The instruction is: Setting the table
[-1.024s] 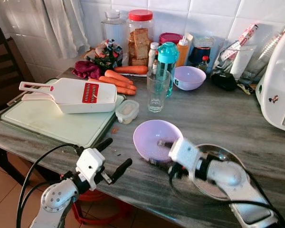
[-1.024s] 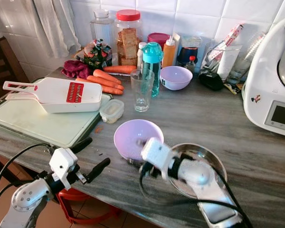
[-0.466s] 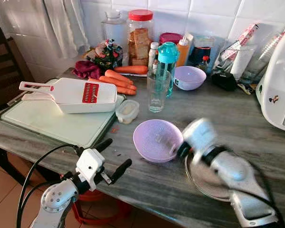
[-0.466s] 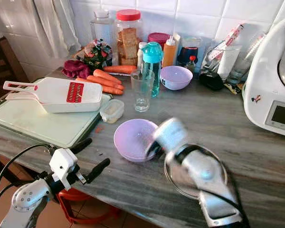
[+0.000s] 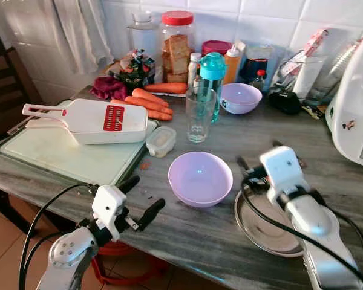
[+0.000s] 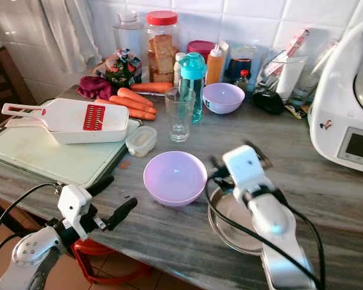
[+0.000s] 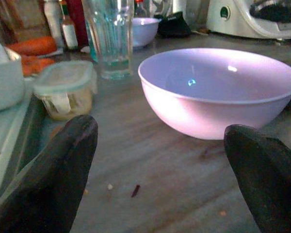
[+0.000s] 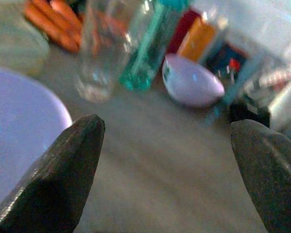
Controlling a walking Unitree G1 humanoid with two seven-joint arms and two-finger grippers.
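From the head views, a lilac bowl (image 5: 201, 178) sat upright near the front of the grey bench (image 5: 327, 163), just beside a steel plate (image 5: 272, 223). The right gripper (image 5: 254, 162) hovered above that plate's far edge, somewhat blurred, and the left gripper (image 5: 139, 196) hovered low over the bench, left of the bowl. In the left wrist view, its fingers (image 7: 53, 179) stood wide apart, empty, facing the bowl. In the right wrist view, its fingers (image 8: 63, 170) were likewise spread, a second bowl (image 8: 191, 82) and a glass (image 8: 99, 58) beyond.
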